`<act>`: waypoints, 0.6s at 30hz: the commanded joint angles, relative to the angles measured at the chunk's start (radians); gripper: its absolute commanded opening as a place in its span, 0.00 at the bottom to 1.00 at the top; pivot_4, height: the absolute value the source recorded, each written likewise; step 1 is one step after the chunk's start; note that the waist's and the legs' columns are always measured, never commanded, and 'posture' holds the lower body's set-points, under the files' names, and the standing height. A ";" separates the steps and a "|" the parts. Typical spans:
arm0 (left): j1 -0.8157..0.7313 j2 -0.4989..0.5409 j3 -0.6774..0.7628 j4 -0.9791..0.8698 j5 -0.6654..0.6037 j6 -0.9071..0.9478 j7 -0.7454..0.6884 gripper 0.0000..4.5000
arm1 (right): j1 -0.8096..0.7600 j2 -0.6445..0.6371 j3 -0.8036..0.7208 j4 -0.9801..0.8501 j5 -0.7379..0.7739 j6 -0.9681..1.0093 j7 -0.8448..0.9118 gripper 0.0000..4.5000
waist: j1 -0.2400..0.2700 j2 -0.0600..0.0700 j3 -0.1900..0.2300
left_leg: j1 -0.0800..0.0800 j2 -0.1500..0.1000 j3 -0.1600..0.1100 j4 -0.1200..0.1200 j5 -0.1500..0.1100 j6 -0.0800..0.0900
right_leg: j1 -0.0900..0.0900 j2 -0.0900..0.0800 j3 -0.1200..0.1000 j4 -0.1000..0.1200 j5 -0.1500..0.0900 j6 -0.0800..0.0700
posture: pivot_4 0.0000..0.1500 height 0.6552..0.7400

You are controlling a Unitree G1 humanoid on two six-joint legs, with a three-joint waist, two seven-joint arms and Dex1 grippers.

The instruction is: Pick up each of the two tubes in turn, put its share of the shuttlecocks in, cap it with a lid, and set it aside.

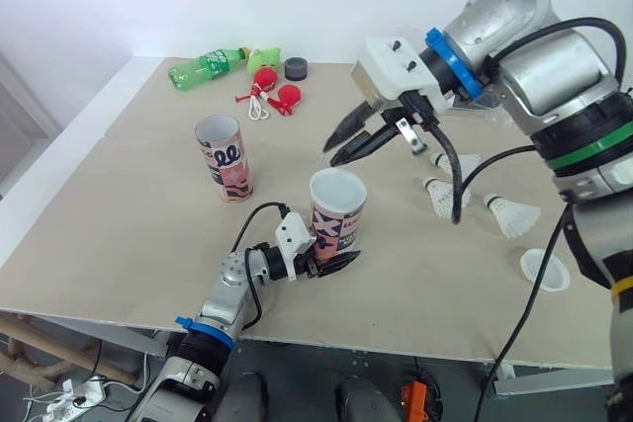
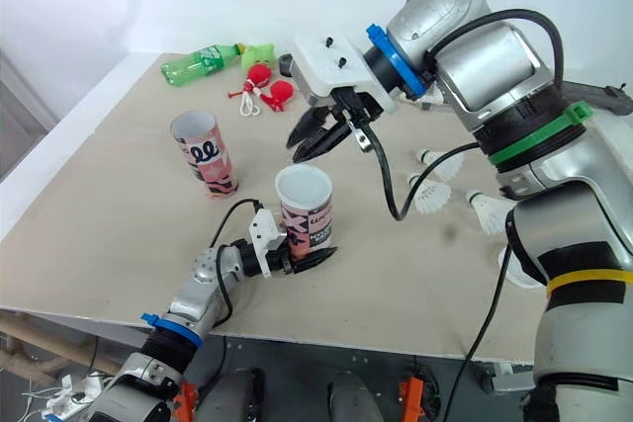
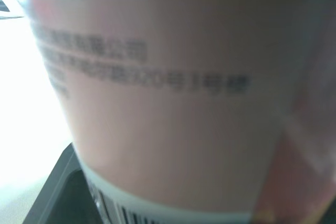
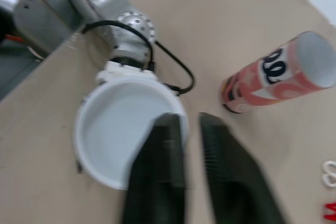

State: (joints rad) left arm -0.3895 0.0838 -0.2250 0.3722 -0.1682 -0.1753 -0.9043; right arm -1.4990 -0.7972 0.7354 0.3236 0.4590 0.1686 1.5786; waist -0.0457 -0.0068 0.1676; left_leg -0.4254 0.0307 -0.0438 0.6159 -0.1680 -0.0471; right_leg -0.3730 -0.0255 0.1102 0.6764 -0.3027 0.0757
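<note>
Two tubes (image 1: 226, 160) (image 1: 337, 212), three shuttlecocks (image 1: 467, 162) (image 1: 436, 198) (image 1: 516, 214), one lid (image 1: 546, 270)

our right arm (image 1: 539, 61) is silver, ringed in blue, green and yellow, with black cables (image 1: 450, 160) looping from its white, two-screwed wrist block (image 1: 391, 66). our left arm (image 1: 229, 298) is slimmer, silver, blue-ringed. both carry black fingers (image 4: 157, 182).

I see near tube (image 1: 337, 210) at table (image 1: 129, 234) front-centre, in L gripper (image 1: 331, 264); R gripper (image 1: 346, 142) above it. 2nd tube (image 1: 225, 157) behind-left. Shuttlecocks (image 1: 516, 214) to right, lid (image 1: 545, 270) in front of them. Bottle (image 1: 206, 67) at far edge.
</note>
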 commanded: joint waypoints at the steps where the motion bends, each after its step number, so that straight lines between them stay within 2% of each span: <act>1: 0.027 0.001 -0.012 0.056 0.009 0.033 0.004 0.69 | 0.020 -0.008 0.006 -0.062 0.023 0.025 0.036 0.01 | 0.000 0.000 0.000 | 0.000 0.000 -0.001 0.000 0.000 0.000 | 0.000 0.000 0.000 0.000 0.000 0.000 | 1.00 1.00; 18: 0.026 -0.002 -0.013 0.058 0.010 0.033 0.006 0.69 | 0.070 0.062 -0.016 -0.080 -0.043 0.050 0.036 0.01 | 0.000 0.000 0.000 | 0.000 0.000 -0.002 0.000 0.000 0.000 | 0.000 0.000 -0.001 0.000 0.000 0.000 | 1.00 1.00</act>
State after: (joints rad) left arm -0.3904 0.0821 -0.2239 0.3733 -0.1691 -0.1729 -0.9043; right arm -1.4275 -0.7346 0.7458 0.2641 0.4248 0.2204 1.5786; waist -0.0453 -0.0069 0.1676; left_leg -0.4255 0.0303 -0.0456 0.6160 -0.1680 -0.0471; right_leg -0.3725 -0.0252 0.1087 0.6764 -0.3025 0.0759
